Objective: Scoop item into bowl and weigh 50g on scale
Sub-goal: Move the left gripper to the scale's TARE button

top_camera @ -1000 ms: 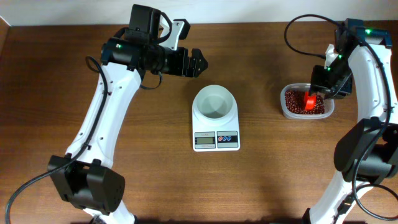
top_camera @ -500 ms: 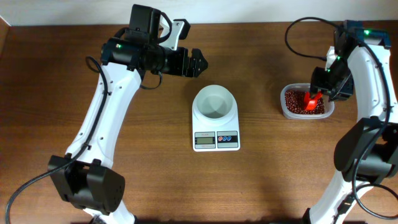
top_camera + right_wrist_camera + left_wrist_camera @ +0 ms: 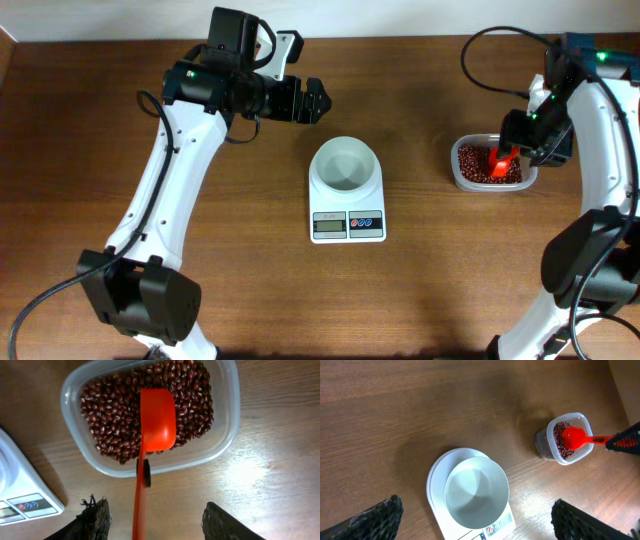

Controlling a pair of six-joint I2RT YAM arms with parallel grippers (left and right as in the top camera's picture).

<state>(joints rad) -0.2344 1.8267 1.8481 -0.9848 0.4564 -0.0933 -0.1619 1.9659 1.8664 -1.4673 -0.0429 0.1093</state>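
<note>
Overhead, my left gripper [image 3: 318,100] hangs above the wooden table [image 3: 420,290], beyond the scale [image 3: 348,226] toward the far edge and a little to its left. Its wrist view shows its two fingers [image 3: 377,517] spread wide at the lower corners of the picture, with only the table, bowl and scale far below between them, so that hand is released and empty.

The round white bowl [image 3: 345,163] stands on the scale's platform, and I see its smooth white inside. The scale's display and three buttons face the near edge of the table. The figures are too small for me to read.

My right gripper [image 3: 514,138] is over the clear plastic container [image 3: 455,168], which sits on the table well to the right of the scale. The dark red-brown beans [image 3: 472,160] lie in that container.

A red scoop [image 3: 497,160] rests with its head on the beans near the middle, and its handle runs out over the rim toward my wrist. In the right wrist view the handle passes between my fingers [image 3: 95,519] with a gap on either side, so neither one touches it. My right jaws stand apart and the scoop is let go. A corner of the scale shows at the left edge of that view.
</note>
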